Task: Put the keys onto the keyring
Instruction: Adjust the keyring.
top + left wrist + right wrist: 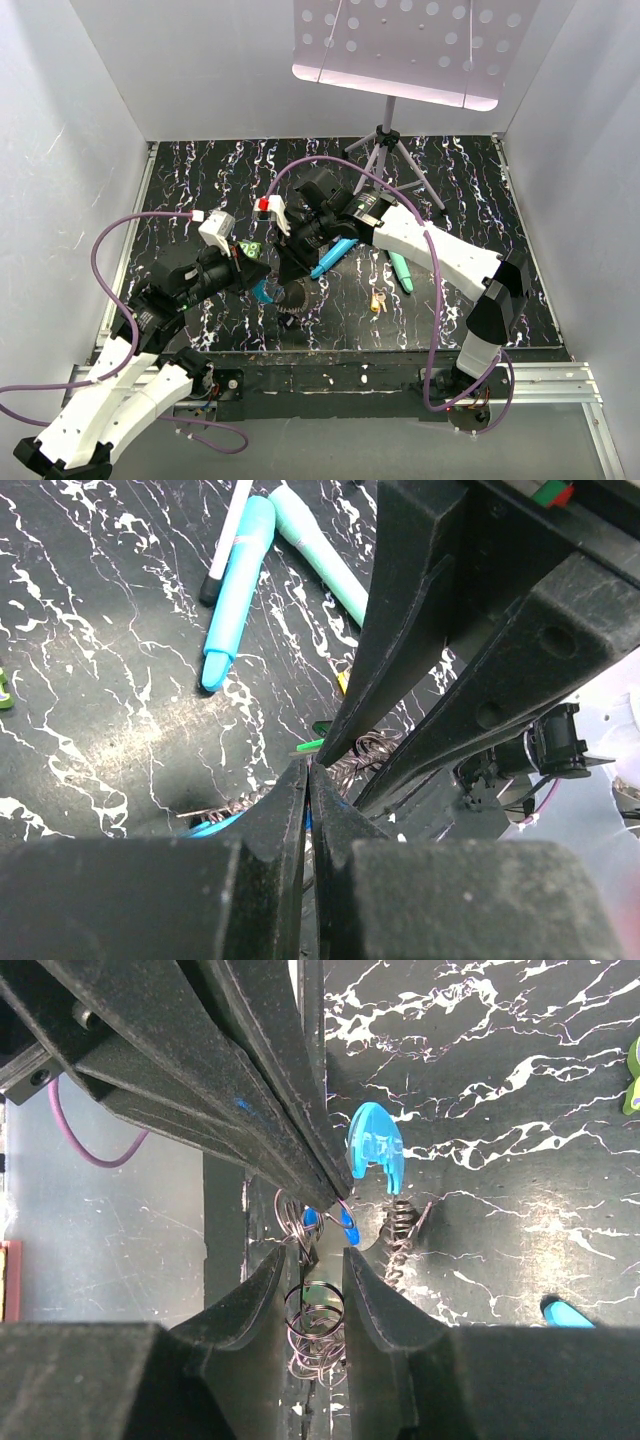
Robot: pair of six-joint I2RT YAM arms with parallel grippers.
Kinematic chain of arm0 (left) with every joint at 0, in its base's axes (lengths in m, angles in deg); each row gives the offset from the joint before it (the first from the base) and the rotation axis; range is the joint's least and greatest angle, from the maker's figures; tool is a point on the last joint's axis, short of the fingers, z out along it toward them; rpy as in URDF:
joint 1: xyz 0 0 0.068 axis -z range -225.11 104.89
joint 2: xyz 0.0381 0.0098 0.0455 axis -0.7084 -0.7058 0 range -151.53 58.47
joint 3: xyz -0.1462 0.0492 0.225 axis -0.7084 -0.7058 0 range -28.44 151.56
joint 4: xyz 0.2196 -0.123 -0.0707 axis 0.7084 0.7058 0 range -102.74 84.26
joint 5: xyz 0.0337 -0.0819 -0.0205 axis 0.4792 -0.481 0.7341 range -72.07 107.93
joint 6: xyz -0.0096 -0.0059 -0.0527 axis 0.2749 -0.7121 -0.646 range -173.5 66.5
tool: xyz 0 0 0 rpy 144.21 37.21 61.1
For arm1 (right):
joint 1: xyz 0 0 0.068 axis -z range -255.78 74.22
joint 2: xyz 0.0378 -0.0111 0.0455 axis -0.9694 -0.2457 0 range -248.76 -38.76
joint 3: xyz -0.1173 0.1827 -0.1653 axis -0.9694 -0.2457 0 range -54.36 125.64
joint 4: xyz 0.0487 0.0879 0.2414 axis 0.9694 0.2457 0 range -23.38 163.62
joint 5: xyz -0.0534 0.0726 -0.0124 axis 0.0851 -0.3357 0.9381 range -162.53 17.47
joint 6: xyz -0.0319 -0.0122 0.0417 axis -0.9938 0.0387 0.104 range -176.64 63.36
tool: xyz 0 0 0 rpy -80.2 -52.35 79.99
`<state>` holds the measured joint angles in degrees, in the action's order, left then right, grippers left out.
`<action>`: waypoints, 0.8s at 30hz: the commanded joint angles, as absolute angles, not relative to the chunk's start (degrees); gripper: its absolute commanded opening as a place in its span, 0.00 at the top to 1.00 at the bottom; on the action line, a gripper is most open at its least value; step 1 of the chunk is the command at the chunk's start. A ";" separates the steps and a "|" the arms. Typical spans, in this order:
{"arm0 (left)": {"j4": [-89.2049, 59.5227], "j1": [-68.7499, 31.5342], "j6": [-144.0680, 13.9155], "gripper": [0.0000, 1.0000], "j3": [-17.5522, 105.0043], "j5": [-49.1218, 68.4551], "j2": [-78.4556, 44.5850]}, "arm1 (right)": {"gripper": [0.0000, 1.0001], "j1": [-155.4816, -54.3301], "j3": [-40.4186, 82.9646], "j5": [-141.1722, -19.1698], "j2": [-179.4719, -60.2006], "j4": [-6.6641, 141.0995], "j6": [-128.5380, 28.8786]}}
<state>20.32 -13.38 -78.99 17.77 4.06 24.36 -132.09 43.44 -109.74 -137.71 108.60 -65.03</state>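
Finding: my left pincer [307, 776] is clenched on the large oval keyring of grey coiled metal with a bright blue curved section [375, 1145]. My right pincer [315, 1260] grasps its grey coil. Location: near edge of the black marbled table [200, 190], centre. One small yellow-headed metal key [377, 300] lies apart, rightward.

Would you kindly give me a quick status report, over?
Left gripper shut at keyring. Right gripper clamped on its wire loops. Yellow key loose on table. Teal stick nearby, not blocking.
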 commanded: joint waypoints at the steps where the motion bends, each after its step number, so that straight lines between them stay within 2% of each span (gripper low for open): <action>1: 23.03 -13.38 -77.32 1.00 19.98 4.39 23.93 | 0.99 -131.50 44.43 -111.11 -136.58 105.38 -63.76; 24: 24.62 -13.38 -75.65 1.00 22.09 5.27 21.29 | 0.99 -130.62 42.50 -117.35 -137.02 103.10 -60.95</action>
